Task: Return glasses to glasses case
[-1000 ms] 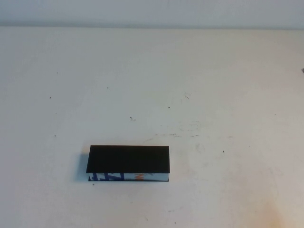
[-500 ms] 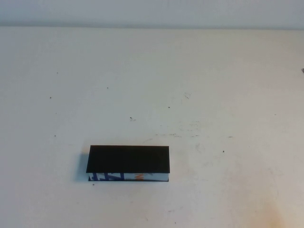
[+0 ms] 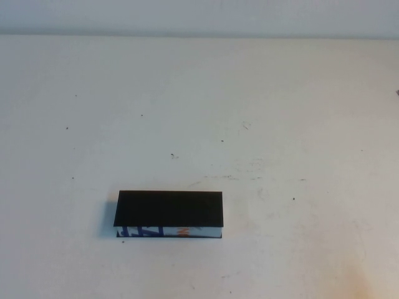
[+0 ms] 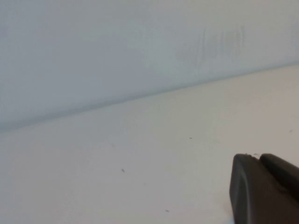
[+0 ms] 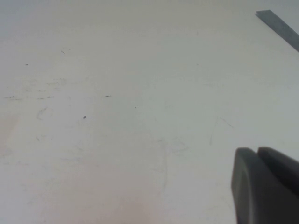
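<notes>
The glasses case (image 3: 169,212) lies closed on the white table (image 3: 262,112), front left of centre in the high view: a black lid on top, a white front edge with blue and orange marks. The glasses are hidden or out of view. Neither arm shows in the high view. In the left wrist view my left gripper (image 4: 258,157) hangs over bare table near the back wall, its dark fingers pressed together on nothing. In the right wrist view my right gripper (image 5: 257,150) is over bare table, fingers together and empty.
The table top carries small dark specks and scuff marks (image 3: 173,155). A pale wall (image 3: 199,15) runs along the far edge. A grey strip (image 5: 279,28) shows at a corner of the right wrist view.
</notes>
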Controlling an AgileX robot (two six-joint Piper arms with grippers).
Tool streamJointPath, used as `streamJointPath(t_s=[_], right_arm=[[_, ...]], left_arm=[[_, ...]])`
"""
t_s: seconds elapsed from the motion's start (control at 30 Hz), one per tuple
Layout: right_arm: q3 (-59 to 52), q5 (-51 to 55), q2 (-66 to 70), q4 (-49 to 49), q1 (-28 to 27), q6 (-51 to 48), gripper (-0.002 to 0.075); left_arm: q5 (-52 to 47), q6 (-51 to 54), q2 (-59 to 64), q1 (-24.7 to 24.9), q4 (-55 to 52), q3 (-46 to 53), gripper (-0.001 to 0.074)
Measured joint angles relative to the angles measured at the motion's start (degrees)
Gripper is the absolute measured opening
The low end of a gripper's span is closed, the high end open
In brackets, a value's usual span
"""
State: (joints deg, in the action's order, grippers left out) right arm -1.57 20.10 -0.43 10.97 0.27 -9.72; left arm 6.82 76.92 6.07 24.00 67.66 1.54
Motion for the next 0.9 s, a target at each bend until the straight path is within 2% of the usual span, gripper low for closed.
streamJointPath(t_s=[0.03, 0.1, 0.23, 0.33, 0.43, 0.57, 0.9], right_arm=[[0.0, 0.0, 0.0, 0.0, 0.0, 0.0, -0.0011], [0.0, 0.0, 0.0, 0.0, 0.0, 0.0, -0.0011], [0.0, 0.05, 0.0, 0.0, -0.04, 0.0, -0.0011], [0.0, 0.05, 0.0, 0.13, -0.04, 0.0, -0.0011], [0.0, 0.05, -0.1, 0.24, -0.04, 0.0, -0.0011], [0.0, 0.05, -0.1, 0.24, -0.04, 0.0, -0.0011], [0.0, 0.05, -0.1, 0.24, -0.04, 0.0, -0.0011]], left_arm=[[-0.83, -2.59, 0.0, -0.39, -7.63, 0.0, -0.0001], [-2.27, -14.72, 0.0, -2.54, -19.81, 0.0, -0.0001], [-6.48, -40.71, -2.05, -11.42, -44.98, 0.0, -0.0001], [-13.5, -55.49, -5.66, -17.65, -56.75, 0.0, -0.0001], [-19.85, -61.83, -6.53, -21.28, -61.47, 0.0, -0.0001], [-26.13, -63.56, -6.53, -22.37, -62.98, 0.0, -0.0001], [-27.5, -64.52, -6.64, -22.37, -63.25, 0.0, -0.0001]])
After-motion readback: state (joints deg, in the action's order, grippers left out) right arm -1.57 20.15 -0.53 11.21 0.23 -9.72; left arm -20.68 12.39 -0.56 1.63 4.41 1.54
